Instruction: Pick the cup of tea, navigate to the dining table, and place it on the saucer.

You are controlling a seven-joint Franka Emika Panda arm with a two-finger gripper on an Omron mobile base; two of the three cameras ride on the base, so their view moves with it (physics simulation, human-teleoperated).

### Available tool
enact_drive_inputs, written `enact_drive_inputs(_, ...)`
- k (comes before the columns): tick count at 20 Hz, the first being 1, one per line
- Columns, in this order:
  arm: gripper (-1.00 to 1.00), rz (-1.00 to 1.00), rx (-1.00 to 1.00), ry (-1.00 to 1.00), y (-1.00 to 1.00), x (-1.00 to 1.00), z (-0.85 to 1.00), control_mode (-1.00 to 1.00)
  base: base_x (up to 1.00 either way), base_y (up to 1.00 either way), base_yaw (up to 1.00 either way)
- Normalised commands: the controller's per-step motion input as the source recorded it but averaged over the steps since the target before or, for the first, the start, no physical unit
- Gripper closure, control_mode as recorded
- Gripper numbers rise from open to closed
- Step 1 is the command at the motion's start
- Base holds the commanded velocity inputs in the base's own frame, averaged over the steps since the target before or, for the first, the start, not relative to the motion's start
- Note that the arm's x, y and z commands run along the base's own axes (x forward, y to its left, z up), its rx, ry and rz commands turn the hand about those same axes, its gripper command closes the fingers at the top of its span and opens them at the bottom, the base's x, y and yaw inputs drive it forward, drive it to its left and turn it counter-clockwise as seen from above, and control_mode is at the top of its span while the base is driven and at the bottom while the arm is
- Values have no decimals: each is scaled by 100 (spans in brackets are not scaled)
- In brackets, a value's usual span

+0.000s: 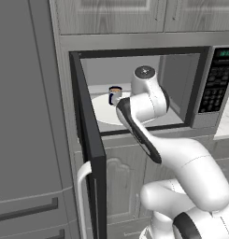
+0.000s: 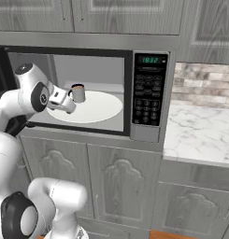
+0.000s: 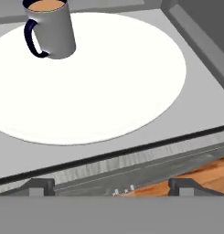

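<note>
Brown tea fills the cup of tea (image 3: 49,28), its handle (image 3: 33,41) facing the hand view.

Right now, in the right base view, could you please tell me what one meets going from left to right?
Robot arm → hand → cup of tea → white microwave plate → microwave control panel → marble counter.

You see the plate (image 3: 109,91) lying flat on the microwave (image 2: 151,126) floor, door (image 1: 90,140) swung open. The cup (image 3: 51,29) stands upright on the plate, near its edge, handle outward.
</note>
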Motion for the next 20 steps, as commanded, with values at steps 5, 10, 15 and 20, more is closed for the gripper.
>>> enact_drive_inputs(5, -100, -11, 3, -14, 4, 29, -3, -100, 0, 0, 0)
enact_drive_inputs(10, -100, -1, 3, -9, 0, 55, 0, -100, 0, 0, 0)
enact_drive_inputs(15, -100, 0, 3, -1, 3, 36, -4, -100, 0, 0, 0)
enact_drive_inputs(20, -100, 0, 1, 0, 21, 23, 2, -100, 0, 0, 0)
